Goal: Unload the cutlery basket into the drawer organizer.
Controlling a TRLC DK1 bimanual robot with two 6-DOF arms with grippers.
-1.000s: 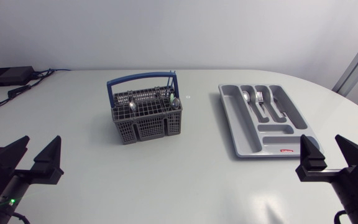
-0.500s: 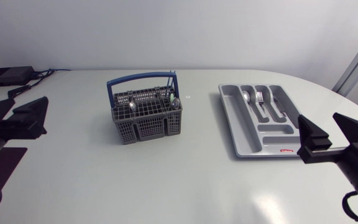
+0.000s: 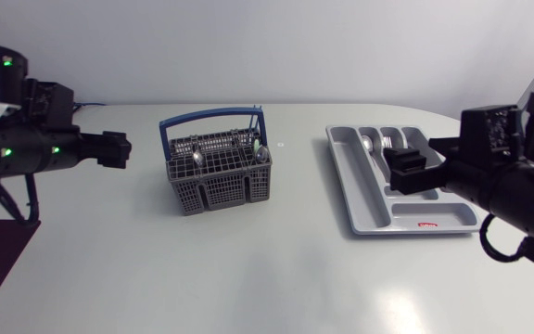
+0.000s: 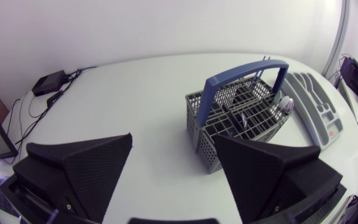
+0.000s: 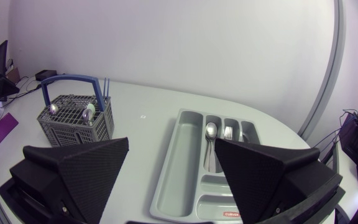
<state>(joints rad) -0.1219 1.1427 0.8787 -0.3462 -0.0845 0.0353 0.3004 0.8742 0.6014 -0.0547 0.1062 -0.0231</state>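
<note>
My left jaws and right jaws both stand wide open, holding nothing. The grey mesh plastic cutlery basket with a blue hoop handle (image 3: pixel 216 176) sits on the white worktop (image 3: pixel 248 269), well apart from the grey plastic drawer organizer (image 3: pixel 346 167). The handle arches over the standing steel spoons (image 3: pixel 260 153), so I judge a careless reach could snag it and tip the basket. In the head view my right arm covers part of the organizer. The right wrist view shows its silver spoon (image 5: pixel 211 132) and fork (image 5: pixel 227 132) in neighbouring slots.

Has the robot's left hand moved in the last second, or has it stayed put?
Yes. The left hand has swung away from the near edge of the table and is now level with the cutlery basket, off to its left and not touching it.
</note>
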